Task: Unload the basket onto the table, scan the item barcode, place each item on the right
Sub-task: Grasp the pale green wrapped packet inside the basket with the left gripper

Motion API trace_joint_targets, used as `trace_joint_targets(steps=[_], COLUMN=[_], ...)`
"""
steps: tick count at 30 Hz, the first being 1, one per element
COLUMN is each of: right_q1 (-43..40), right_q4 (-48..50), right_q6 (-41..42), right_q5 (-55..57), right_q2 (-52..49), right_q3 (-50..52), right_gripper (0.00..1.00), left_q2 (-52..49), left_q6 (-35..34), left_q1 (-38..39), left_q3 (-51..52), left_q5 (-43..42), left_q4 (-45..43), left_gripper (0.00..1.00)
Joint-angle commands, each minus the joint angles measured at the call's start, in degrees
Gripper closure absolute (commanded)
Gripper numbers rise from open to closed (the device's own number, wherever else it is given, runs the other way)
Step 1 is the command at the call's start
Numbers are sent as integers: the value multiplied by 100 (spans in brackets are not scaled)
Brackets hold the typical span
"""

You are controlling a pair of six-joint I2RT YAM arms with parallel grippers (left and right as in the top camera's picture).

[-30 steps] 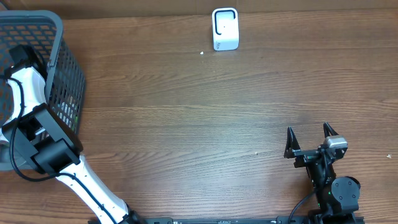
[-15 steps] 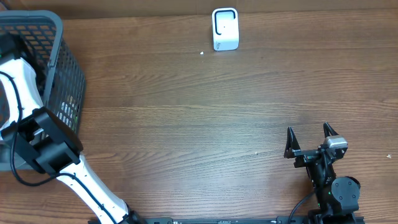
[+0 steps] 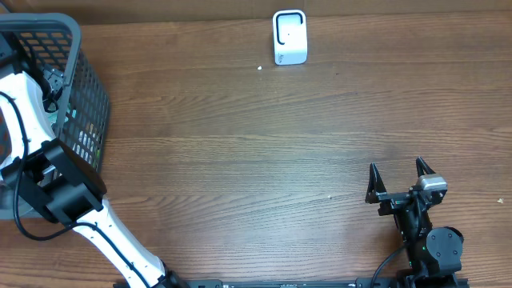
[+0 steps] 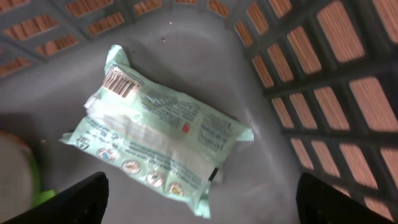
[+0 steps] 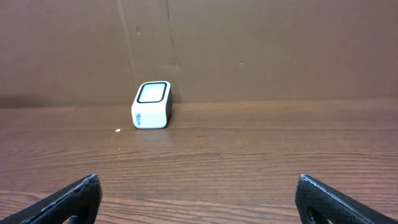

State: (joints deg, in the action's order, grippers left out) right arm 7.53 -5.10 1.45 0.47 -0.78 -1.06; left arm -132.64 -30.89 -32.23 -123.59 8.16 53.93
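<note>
Currently reaching down into the basket (image 3: 80, 88) at the left edge of the surface (image 3: 240, 160) with the left fingers (image 4: 71, 202), spread wide and gripping nothing. Looking straight down at the pale green packet (image 4: 158, 127), flat on the basket floor, close to the mesh wall. Sits just ahead of those fingers, between them, a bit left of centre. Runs long axis diagonal, upper left to lower right in the wrist view, so skewed against the closing line. Probably needs a wrist turn before pinching across the short side. Shows barcode (image 4: 120, 83) face up at the upper-left end. Parked with right fingers (image 3: 374, 186) released too, empty, at the near right corner, well apart from the basket, facing the scanner (image 3: 290, 37) at the far edge. Clearly a left-arm pick; nothing lifted yet.
</note>
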Motion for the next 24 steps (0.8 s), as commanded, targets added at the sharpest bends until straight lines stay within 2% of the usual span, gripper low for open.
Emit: trace_joint_targets(steps=[1, 4, 10, 14, 16, 17, 21, 22, 23, 24], right_q1=[13, 13, 13, 13, 13, 13, 13, 13, 13, 13], right_q4=[46, 46, 46, 46, 46, 46, 46, 46, 46, 46], right_q6=[-22, -22, -22, -22, -22, -22, -22, -22, -22, -22], right_q5=[76, 76, 76, 76, 76, 76, 76, 76, 76, 76], right_q2=[61, 61, 61, 61, 61, 61, 61, 61, 61, 61], right_q3=[59, 59, 59, 59, 59, 59, 59, 59, 59, 59], right_gripper=[0, 0, 0, 0, 0, 0, 0, 0, 0, 0], left_q2=[-98, -278, -684, -903, -964, -979, -977, -977, -977, -977], left_q6=[-341, -105, 1399, 1637, 1633, 1633, 1633, 1633, 1633, 1633], left_q1=[-4, -4, 90, 107, 107, 107, 107, 107, 107, 107], left_q3=[116, 155, 155, 155, 155, 157, 155, 155, 155, 155], left_q5=[-4, -11, 131, 197, 221, 243, 278, 278, 278, 275], left_q4=[-236, -542, -750, -612, -509, -455, -249, -164, -46, 48], left_gripper=[10, 7, 7, 13, 26, 35, 83, 91, 96, 96])
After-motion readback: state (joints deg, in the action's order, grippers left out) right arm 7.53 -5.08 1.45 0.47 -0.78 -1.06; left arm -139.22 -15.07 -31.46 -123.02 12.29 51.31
